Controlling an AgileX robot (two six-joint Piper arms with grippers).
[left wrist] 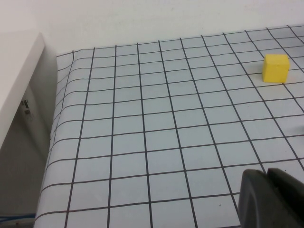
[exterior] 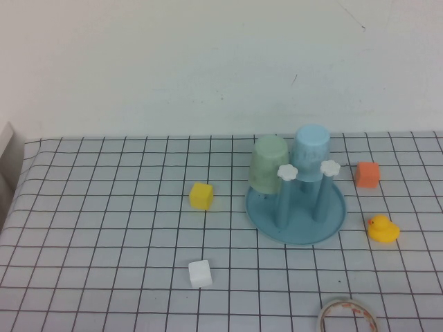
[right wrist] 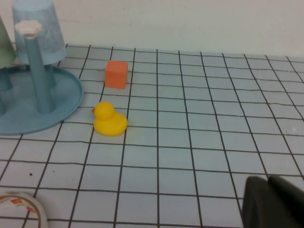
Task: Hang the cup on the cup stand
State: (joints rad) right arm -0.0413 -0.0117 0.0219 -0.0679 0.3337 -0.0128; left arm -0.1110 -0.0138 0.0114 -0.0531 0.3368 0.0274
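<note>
Looking across my table from left to right, here's how it sits:

Left gripper [left wrist: 270, 199]: raised over bare grid cloth on my left side, fingers pressed together, holding nothing. Out of the high view, so I guess it's pulled back because it has no job here.

Yellow block [exterior: 201, 196]: sits alone left of the stand, well apart from it. Just clutter.

White block [exterior: 200, 274]: nearer my side than the yellow one, also loose.

Green cup [exterior: 268, 164]: upside down over a rear peg on the left of the stand. Mouth down makes sense, that's how a peg carries a cup.

Cup [exterior: 311, 152]: the sky-blue one, upside down too, on a rear peg right beside the green cup, the two touching or nearly. Looks hung already, so I'd call the task done or close to it.

Cup stand [exterior: 296, 223]: round blue dish; two front pegs with white flower caps stand bare.

Orange block [exterior: 367, 174]: just right of the stand, clear of the dish rim.

Duck [exterior: 382, 229]: right of the dish, closer to me than the orange block.

Tape roll [exterior: 347, 316]: at the near edge, only partly in view.

Right gripper [right wrist: 275, 202]: raised on my right, behind the duck, jaws together and empty. Pulled away from the stand, which fits a cup that needs no more holding.
</note>
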